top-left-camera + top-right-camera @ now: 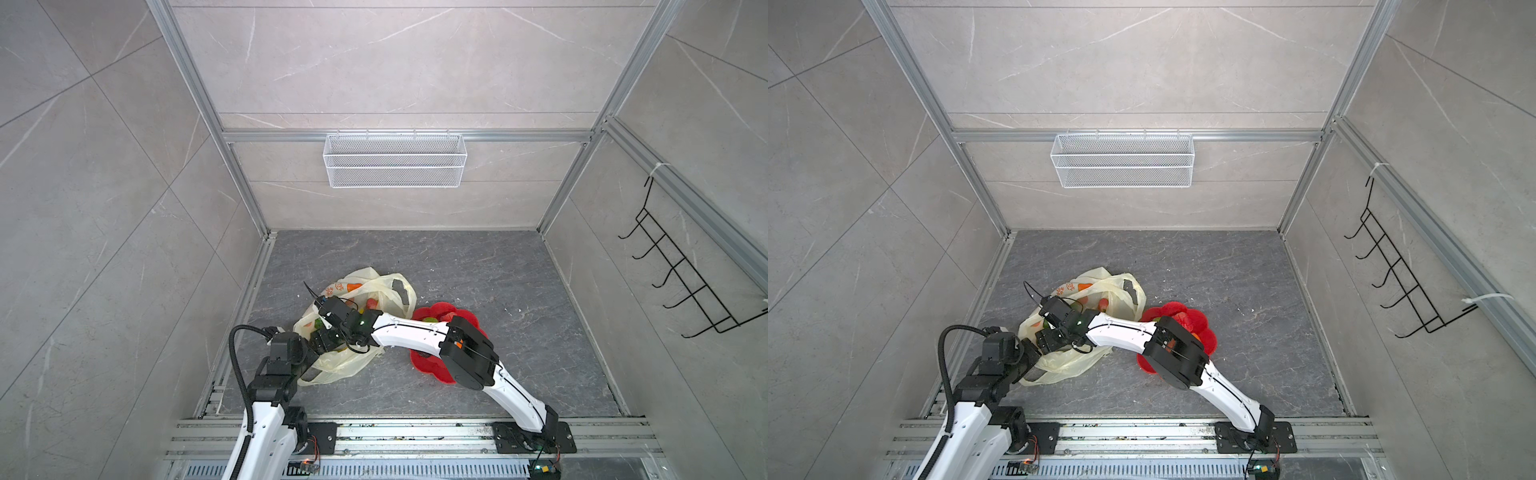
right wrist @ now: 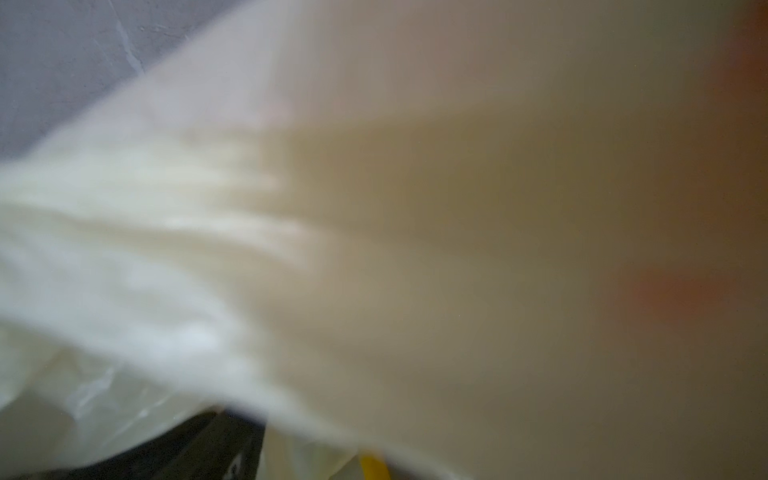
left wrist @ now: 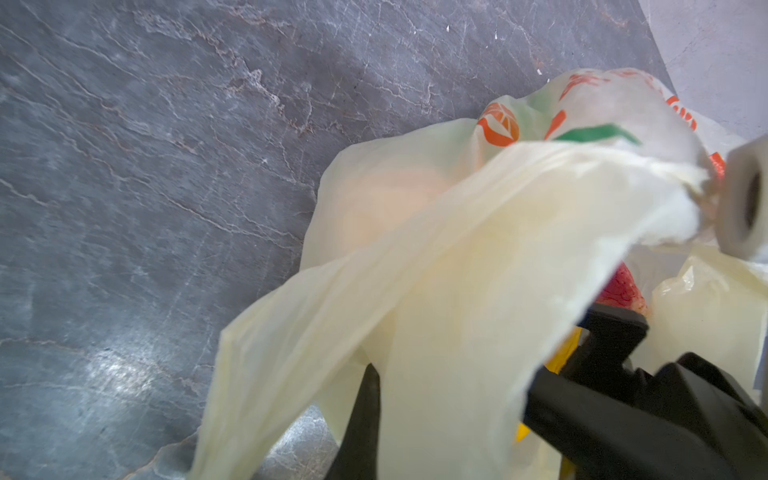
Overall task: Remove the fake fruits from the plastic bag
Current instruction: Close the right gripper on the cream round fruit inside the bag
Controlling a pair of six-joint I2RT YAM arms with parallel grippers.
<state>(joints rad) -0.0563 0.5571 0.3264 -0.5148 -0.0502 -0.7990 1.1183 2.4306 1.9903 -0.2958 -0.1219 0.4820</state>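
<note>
The pale-yellow plastic bag point(image 1: 357, 365) lies crumpled on the dark floor at the left in both top views point(image 1: 1075, 365). Fake fruits show inside it: a red strawberry point(image 1: 372, 302) and a green piece point(image 1: 318, 323). My left gripper point(image 1: 332, 338) is at the bag's near side, shut on the film. In the left wrist view two black gripper parts show and the bag point(image 3: 457, 270) stretches tight between them, over red point(image 3: 623, 286) and yellow point(image 3: 565, 353) fruit. My right gripper point(image 1: 324, 318) reaches across into the bag's mouth. Film point(image 2: 374, 208) fills the right wrist view and hides its jaws.
A red flower-shaped plate point(image 1: 424, 365) with a green fruit point(image 1: 430, 320) on it lies right of the bag, partly under my right arm. A white wire basket point(image 1: 395, 160) hangs on the back wall. A black hook rack point(image 1: 685, 274) hangs on the right wall.
</note>
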